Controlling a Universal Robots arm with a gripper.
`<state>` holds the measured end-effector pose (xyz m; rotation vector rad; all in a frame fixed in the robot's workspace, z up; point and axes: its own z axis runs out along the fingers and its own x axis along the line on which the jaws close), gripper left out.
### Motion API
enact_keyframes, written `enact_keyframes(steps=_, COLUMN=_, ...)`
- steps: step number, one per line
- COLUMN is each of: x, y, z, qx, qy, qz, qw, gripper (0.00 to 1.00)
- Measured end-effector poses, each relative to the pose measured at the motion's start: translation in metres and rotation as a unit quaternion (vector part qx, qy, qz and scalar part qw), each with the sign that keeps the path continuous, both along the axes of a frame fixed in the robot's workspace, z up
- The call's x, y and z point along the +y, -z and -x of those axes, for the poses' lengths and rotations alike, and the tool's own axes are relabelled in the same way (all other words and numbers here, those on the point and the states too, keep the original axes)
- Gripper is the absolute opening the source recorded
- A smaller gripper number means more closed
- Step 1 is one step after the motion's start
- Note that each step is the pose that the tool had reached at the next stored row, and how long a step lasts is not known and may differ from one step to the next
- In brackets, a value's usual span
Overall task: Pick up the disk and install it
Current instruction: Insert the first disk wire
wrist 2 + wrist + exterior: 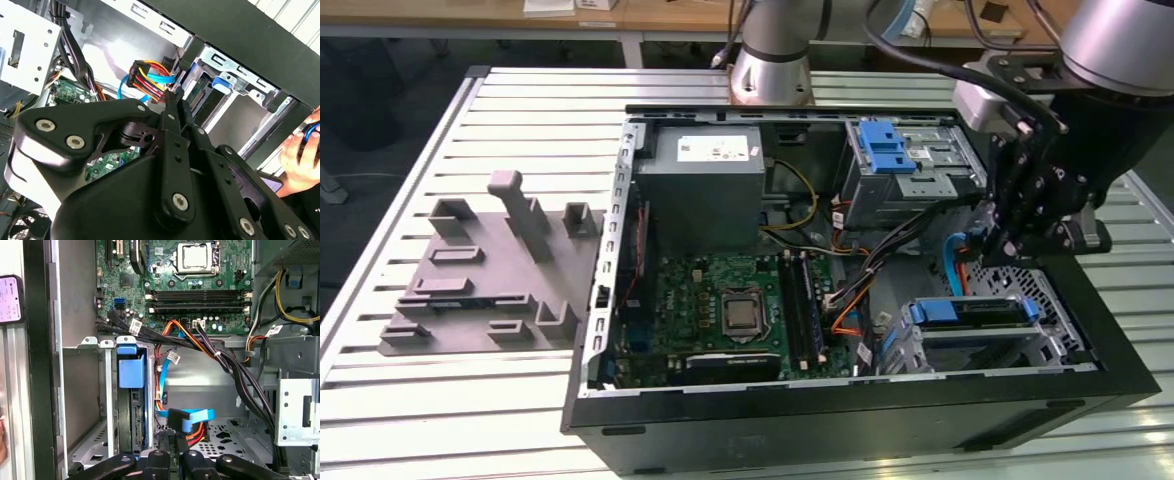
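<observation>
Fixture block (487, 275): a grey moulded block with upright posts and slots, lying on the slatted table (400, 400) at the exterior view's left, well apart from the arm.
Computer case (854, 420): a black tower lying on its side with the side panel off, in the middle of the table.
Power supply (707, 190): a big grey box with a white sticker, at the far side of the case interior.
Motherboard (720, 310): green, with the processor socket bare, nearer the camera than the power supply; seen too in the first wrist view (200, 280).
Upper drive cage (907, 170): silver metal with a small blue latch on it, to the exterior view's right of the power supply.
The disk (970, 312): seated on edge in the lower drive cage (1014, 345) at the exterior view's right corner of the case, its blue carrier bracket facing up; in the first wrist view (131, 405) it stands in the cage slot with the blue tab at its end.
Gripper (1003, 245): hangs inside the case just beyond the disk, near blue and orange cables (187, 420), apart from the disk; black linkages show in the second wrist view (172, 130).
Fingers: the tips lie close together, narrow, with something thin held between them.
Person's hand (300, 160): outside the case wall, in the second wrist view.
</observation>
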<state>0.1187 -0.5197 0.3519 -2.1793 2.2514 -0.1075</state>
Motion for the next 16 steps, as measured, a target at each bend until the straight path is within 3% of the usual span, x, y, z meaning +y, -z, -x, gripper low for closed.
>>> enact_keyframes(steps=7, x=-0.0120, y=0.0045, z=0.000, qx=0.0002, qy=0.001, qz=-0.0001, qw=1.0000, gripper=0.17)
enact_keyframes(steps=13, x=-0.0131, y=0.0049, z=0.000, qx=0.0008, qy=0.001, qz=0.0000, qw=1.0000, gripper=0.17)
enact_keyframes(steps=15, x=-0.0132, y=0.0053, z=-0.002, qx=0.0066, qy=0.001, qz=0.0000, qw=1.0000, gripper=0.17)
enact_keyframes(steps=16, x=-0.0132, y=0.0059, z=-0.004, qx=0.0122, qy=0.001, qz=0.0000, qw=0.9999, gripper=0.17)
